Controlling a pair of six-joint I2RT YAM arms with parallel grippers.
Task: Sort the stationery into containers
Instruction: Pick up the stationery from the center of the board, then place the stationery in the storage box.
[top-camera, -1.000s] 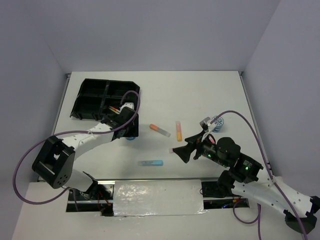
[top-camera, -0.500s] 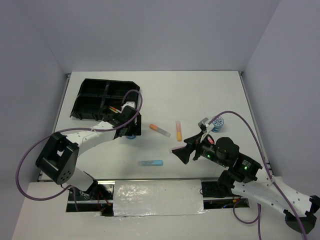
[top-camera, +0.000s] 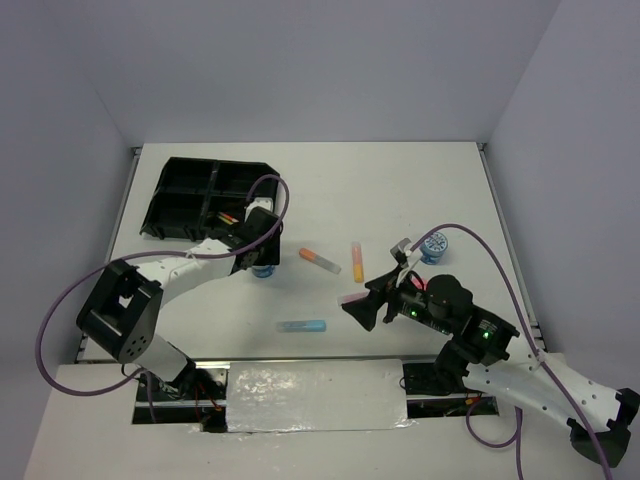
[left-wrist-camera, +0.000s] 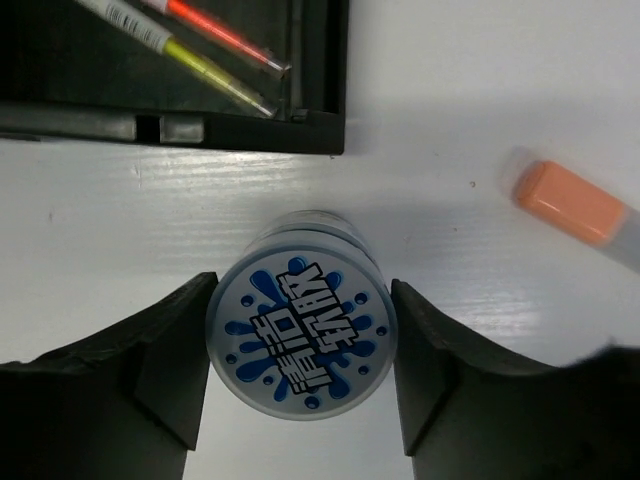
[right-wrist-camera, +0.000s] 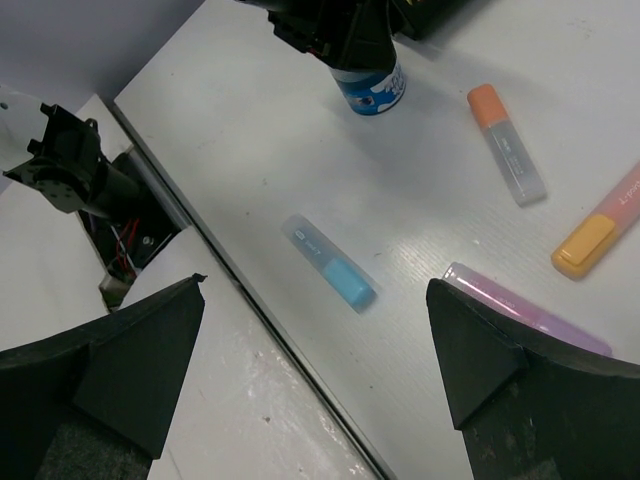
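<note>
A blue-white jar stands upright on the table just outside the black tray. My left gripper straddles it, one finger against each side. In the top view the jar sits under my left gripper. Thin pens lie in the tray. My right gripper hangs open above the blue highlighter, with the purple highlighter by one fingertip. The orange highlighter and a yellow-orange one lie farther out.
A second jar stands at the right, beside my right arm's cable. The four-part tray sits at the back left. The table's near edge and a gap with wiring lie below my right gripper.
My right gripper has barely moved, only sinking slightly. My left wrist has shifted slightly at the jar, which stays where it was.
</note>
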